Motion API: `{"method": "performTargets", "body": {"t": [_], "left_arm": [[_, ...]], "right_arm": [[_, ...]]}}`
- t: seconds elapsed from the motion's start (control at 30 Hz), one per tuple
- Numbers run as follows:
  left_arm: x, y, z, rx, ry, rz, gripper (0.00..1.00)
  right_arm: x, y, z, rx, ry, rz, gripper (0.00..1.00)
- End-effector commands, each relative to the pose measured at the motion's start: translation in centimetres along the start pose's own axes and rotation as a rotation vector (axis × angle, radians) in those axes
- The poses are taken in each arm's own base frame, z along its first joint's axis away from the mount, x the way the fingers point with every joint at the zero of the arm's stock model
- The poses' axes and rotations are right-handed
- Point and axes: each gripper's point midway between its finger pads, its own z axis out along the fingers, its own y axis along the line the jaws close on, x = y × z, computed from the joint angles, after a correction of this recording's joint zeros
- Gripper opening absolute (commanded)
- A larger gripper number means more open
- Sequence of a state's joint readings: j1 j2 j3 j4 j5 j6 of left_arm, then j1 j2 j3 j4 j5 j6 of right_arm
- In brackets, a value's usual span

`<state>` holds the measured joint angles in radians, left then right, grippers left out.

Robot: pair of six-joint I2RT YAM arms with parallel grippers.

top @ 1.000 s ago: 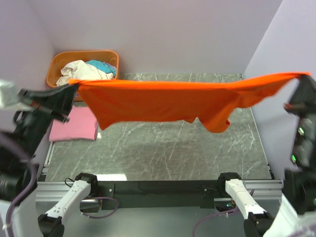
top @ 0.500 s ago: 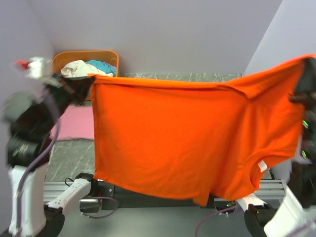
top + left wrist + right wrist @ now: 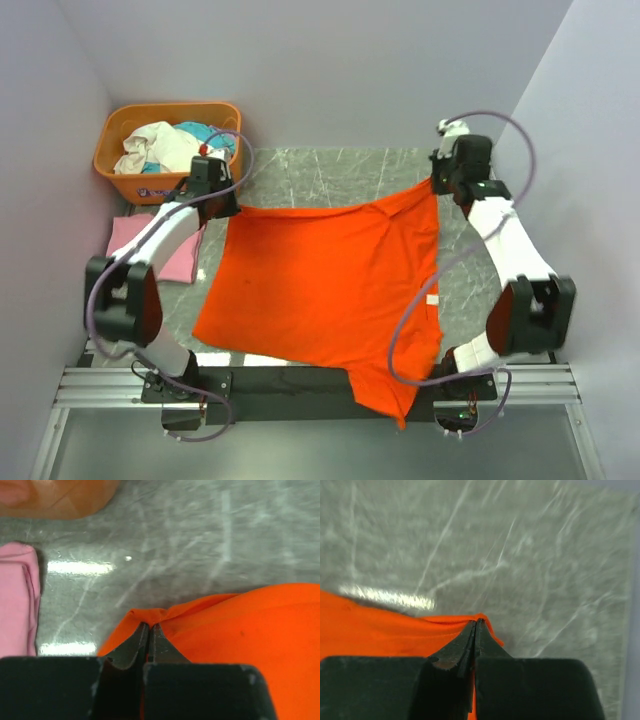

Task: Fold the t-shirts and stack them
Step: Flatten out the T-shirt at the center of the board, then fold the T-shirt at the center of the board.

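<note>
The orange-red t-shirt [image 3: 320, 290] is spread over the grey marble table, its near part hanging over the front rail. My left gripper [image 3: 222, 204] is shut on its far left corner [image 3: 150, 617], a little above the table. On the far right corner [image 3: 480, 617] my right gripper [image 3: 438, 186] is pinched shut. The pink t-shirt [image 3: 178, 250] lies folded at the left, partly under my left arm, and its edge [image 3: 20, 600] shows in the left wrist view.
An orange plastic basket [image 3: 120, 180] with white and teal clothes stands at the far left corner. Purple walls close in the left, back and right sides. Bare marble table [image 3: 340, 175] lies beyond the shirt's far edge.
Both arms have swung forward and down from holding the orange-red shirt high in the air. The shirt is now spread over the table, still gripped at both far corners.
</note>
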<state>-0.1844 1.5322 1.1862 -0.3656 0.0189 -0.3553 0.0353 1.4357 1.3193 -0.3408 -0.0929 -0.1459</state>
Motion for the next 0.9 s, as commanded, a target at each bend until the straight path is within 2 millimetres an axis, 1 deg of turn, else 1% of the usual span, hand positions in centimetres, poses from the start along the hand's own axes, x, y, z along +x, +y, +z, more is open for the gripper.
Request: {"method": "performTargets", "body": {"t": [0.0,0.03,0.07,0.1,0.13,0.17,0.2,0.23,0.27,0.3,0.37,0.43,0.47,0.5,0.57,0.6,0.63,0.7,0.73,0.8,0.83,0.87], "left_arm": [[-2.1,1.6,3.7,-0.087,-0.069,0.039,0.01],[-1.8,2.0,4.6,-0.109,-0.051,0.037,0.01],[-2.3,2.0,5.2,-0.115,-0.053,0.037,0.01],[-1.2,2.4,6.8,-0.129,-0.014,0.038,0.01],[-1.1,2.5,7.3,-0.138,-0.003,0.036,0.01],[-2.0,2.5,7.6,-0.145,-0.018,0.036,0.01],[-1.5,2.8,8.5,-0.156,0.001,0.037,0.01],[-1.6,2.9,8.8,-0.166,0.003,0.036,0.01],[-2.3,3.0,8.9,-0.180,-0.006,0.035,0.01],[-2.0,3.3,9.3,-0.193,0.007,0.032,0.01],[-2.5,3.4,9.5,-0.200,0.001,0.006,0.01],[-3.0,3.6,9.6,-0.199,-0.004,-0.036,0.01],[-3.6,3.4,9.5,-0.193,-0.015,-0.048,0.01],[-3.7,3.6,9.6,-0.194,-0.014,-0.061,0.01],[-4.3,3.5,9.8,-0.188,-0.018,-0.080,0.01],[-4.0,3.7,9.7,-0.196,0.001,-0.088,0.01],[-4.1,3.7,9.7,-0.200,0.003,-0.102,0.01],[-4.0,4.1,9.7,-0.214,0.013,-0.119,0.01],[-3.9,4.3,9.6,-0.224,0.017,-0.140,0.01],[-3.7,4.6,9.4,-0.233,0.024,-0.181,0.01],[-3.4,4.6,9.3,-0.228,0.031,-0.194,0.01],[-3.1,4.7,9.0,-0.226,0.032,-0.208,0.01]], "right_arm": [[-3.4,0.3,1.8,-0.013,-0.129,0.000,0.00],[-1.7,0.4,3.9,-0.016,-0.080,0.010,0.00],[-0.9,0.4,4.9,-0.017,-0.059,0.015,0.00],[-0.3,0.3,5.8,-0.016,-0.043,0.018,0.00],[1.2,0.4,7.3,-0.019,-0.004,0.025,0.00],[1.4,0.4,8.0,-0.023,0.004,0.028,0.00],[1.8,0.4,8.6,-0.025,0.019,0.030,0.00],[3.0,0.6,9.7,-0.030,0.062,0.036,0.00],[2.6,0.4,10.0,-0.027,0.059,0.038,0.00],[2.8,0.3,10.4,-0.023,0.070,0.041,0.00],[2.9,0.2,11.0,-0.012,0.093,0.058,0.00],[2.9,-0.1,11.2,0.007,0.122,0.083,0.00],[2.9,-0.2,11.1,0.018,0.129,0.093,0.00],[2.9,-0.4,11.0,0.034,0.139,0.108,0.00],[3.1,-1.1,10.4,0.080,0.166,0.143,0.00],[3.1,-0.9,10.1,0.078,0.173,0.143,0.00],[3.3,-1.4,9.4,0.118,0.192,0.187,0.00],[3.5,-1.3,8.7,0.128,0.210,0.217,0.00],[4.0,-1.2,7.9,0.143,0.228,0.254,0.00],[4.2,-1.1,6.5,0.164,0.242,0.309,0.00],[4.9,-0.9,6.1,0.172,0.258,0.333,0.00],[5.0,-0.8,5.7,0.170,0.263,0.348,0.00]]}}
